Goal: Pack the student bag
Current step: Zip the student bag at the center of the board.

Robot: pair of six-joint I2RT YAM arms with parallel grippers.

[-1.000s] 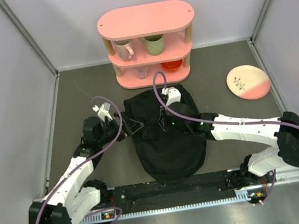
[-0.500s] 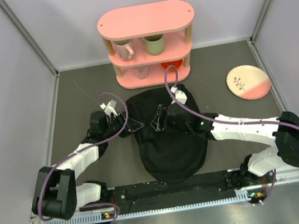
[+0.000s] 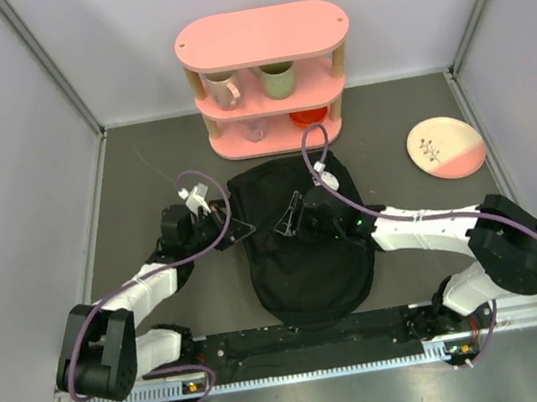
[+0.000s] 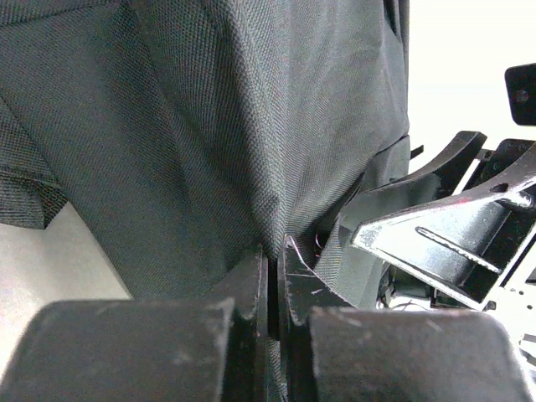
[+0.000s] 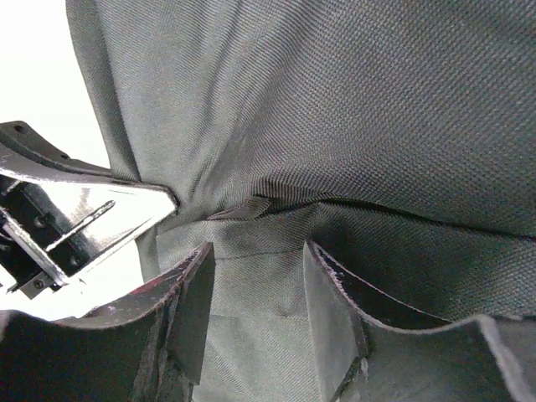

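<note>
The student bag (image 3: 301, 252) lies flat and wrinkled in the middle of the table (image 3: 143, 174), just near of the pink shelf (image 3: 261, 36) and between the two arms. The left gripper (image 4: 273, 264) reaches in at the bag's left edge, its fingers pressed together on a pinched fold of the black fabric. The right gripper (image 5: 258, 251) sits over the bag's upper middle, its fingers apart, with a seam and a small fabric tab just beyond their tips; it clamps nothing. On the shelf's middle level stand a pale mug (image 3: 223, 89) and a green mug (image 3: 278, 79); a red bowl (image 3: 309, 116) sits on the lowest level. A pink and cream plate (image 3: 446, 147) lies well apart to the right of the bag
</note>
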